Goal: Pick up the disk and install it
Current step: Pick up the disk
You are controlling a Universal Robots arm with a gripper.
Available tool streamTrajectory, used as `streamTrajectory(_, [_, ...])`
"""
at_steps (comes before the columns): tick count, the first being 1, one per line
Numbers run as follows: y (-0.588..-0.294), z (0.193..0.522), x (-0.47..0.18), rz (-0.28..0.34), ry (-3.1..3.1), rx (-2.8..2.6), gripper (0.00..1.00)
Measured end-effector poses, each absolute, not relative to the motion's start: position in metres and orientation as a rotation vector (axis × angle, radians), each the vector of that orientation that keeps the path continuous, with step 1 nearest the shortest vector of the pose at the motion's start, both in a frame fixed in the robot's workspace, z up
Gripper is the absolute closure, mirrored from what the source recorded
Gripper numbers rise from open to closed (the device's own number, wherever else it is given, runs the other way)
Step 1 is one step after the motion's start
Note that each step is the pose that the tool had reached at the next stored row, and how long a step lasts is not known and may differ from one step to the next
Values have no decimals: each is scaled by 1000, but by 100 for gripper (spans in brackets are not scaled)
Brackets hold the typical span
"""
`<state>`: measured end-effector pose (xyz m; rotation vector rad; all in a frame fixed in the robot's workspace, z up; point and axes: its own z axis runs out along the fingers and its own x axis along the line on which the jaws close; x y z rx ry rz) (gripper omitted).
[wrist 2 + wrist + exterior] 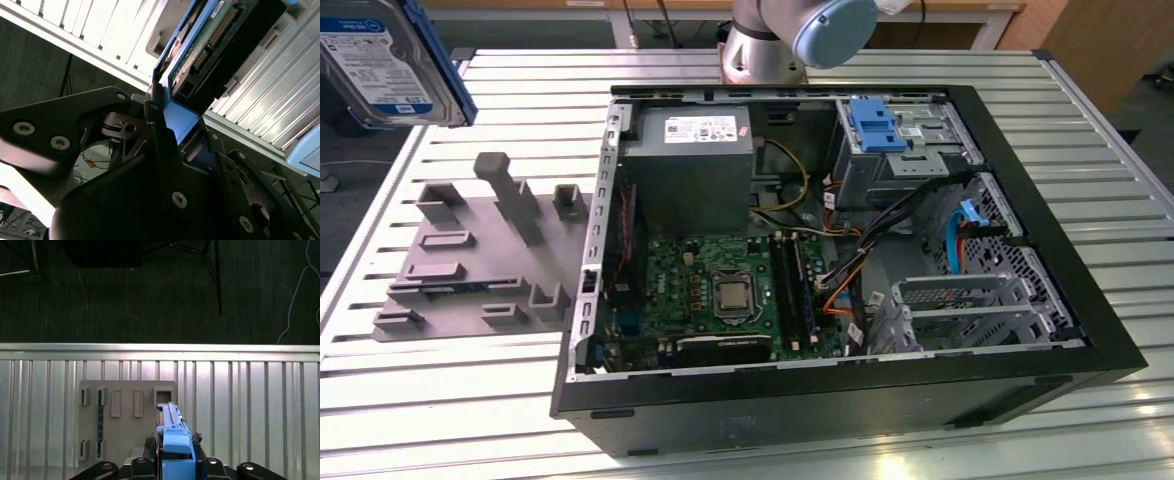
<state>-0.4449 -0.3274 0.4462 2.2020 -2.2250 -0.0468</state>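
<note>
The disk [210, 45] held aloft in the end effector [167, 117], off the desk [250, 405].
The end effector is clamped on the disk's blue side rails, its label facing the exterior view. Beneath it a grey slotted plate [127, 435] lies on the ribbed desk. In the exterior view the disk hangs at ten o'clock from the open computer case [854, 400], well apart from it.

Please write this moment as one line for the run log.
tool: shut on disk | disk: held in air, apart from grey rack, outside computer case | case: open, lying on table
</note>
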Motion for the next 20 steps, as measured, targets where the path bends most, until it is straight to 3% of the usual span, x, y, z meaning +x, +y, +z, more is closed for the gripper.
streamTrajectory(20, [-327, 470, -445, -47, -2225, 2202, 63])
